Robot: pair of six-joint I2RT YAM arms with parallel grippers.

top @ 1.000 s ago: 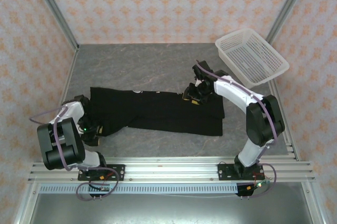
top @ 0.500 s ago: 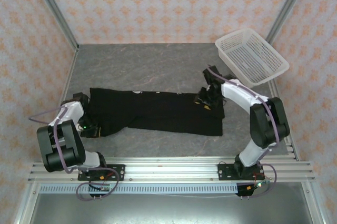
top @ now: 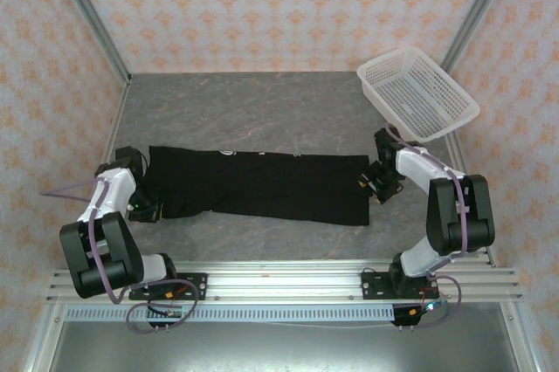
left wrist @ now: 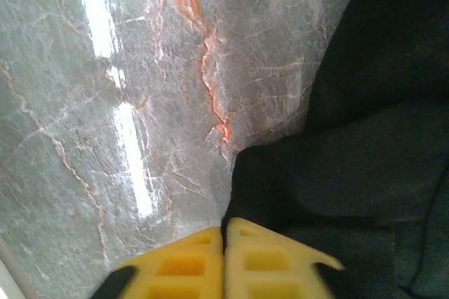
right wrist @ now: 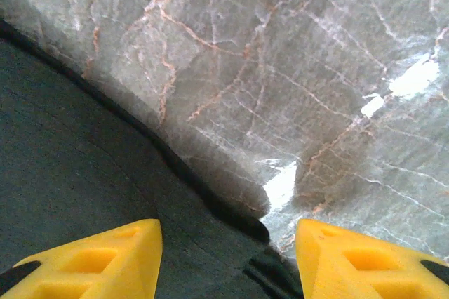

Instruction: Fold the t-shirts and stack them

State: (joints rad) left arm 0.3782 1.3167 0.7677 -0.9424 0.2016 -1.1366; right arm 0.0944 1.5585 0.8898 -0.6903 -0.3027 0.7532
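Shirt: black shirt [top: 262, 184] lying flat on the table [top: 262, 110] as one long band, running from the left arm across to the right arm, plain side mostly up, with a speck of white lettering at its far edge.
Left end: bunched and a bit ragged, with layers lapping over each other in the left wrist view.
Right end: neater, a squarish corner with the hem lying flat on the stone.
Left gripper [left wrist: 224, 232]: yellow fingers pressed together right at the cloth's edge. I cannot tell whether a fold is nipped between them.
Right gripper [right wrist: 228, 236]: spread wide and holding nothing, low over the middle of the shirt's right edge, one finger above cloth and the other above bare table.
Basket [top: 417, 93]: white, at the far right corner, well apart from the shirt.
Handling: I'd call it light, limp and floppy. It will sag and drape off any single pinch, and the smooth table should let it slide and drag.
Where to grab: the corners at each end, going through all the layers at the hem. A pinch on the top layer alone would likely peel the fold open.
Risk: the bunched left end could drag a crease along with it, so both ends want lifting together.
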